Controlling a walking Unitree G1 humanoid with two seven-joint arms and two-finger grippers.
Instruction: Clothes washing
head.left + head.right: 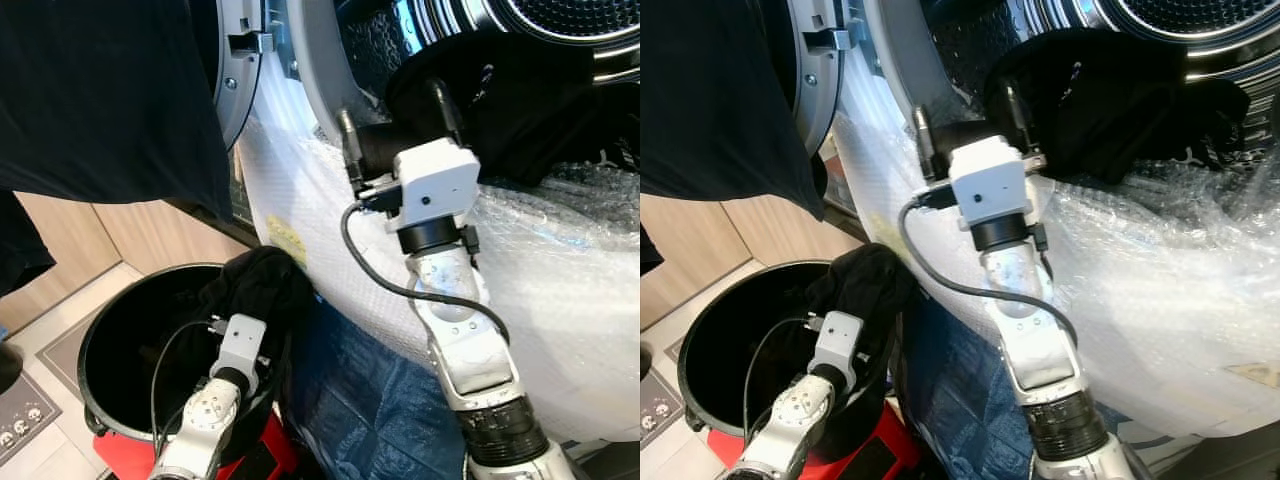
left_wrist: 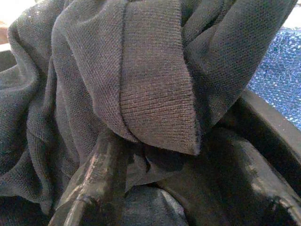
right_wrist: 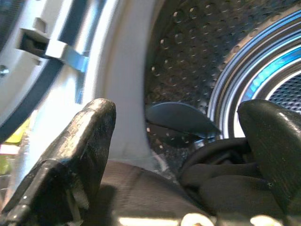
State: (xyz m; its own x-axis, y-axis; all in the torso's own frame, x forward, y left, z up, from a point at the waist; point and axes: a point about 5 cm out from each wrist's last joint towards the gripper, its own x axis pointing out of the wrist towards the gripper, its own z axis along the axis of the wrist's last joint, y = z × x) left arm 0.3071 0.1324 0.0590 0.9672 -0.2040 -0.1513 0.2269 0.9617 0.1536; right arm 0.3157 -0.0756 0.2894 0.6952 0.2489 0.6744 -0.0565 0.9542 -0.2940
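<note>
Clothes: a dark garment [image 1: 480, 95] lies ahead of the right end effector [image 1: 395, 120], whose fingers are spread, holding nothing; nudge it fully past the drum [image 3: 188, 61] lip. Left end effector [image 2: 174, 188] straddles bucket [image 1: 120, 340] knitwear [image 2: 141, 84], grip unclear.

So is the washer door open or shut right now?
Open. The door is swung aside to the left, the drum is exposed, and the right pincer reaches into the opening over black clothes.

Wooden cabinet fronts [image 1: 120, 235], pale floor [image 1: 40, 325]
</note>
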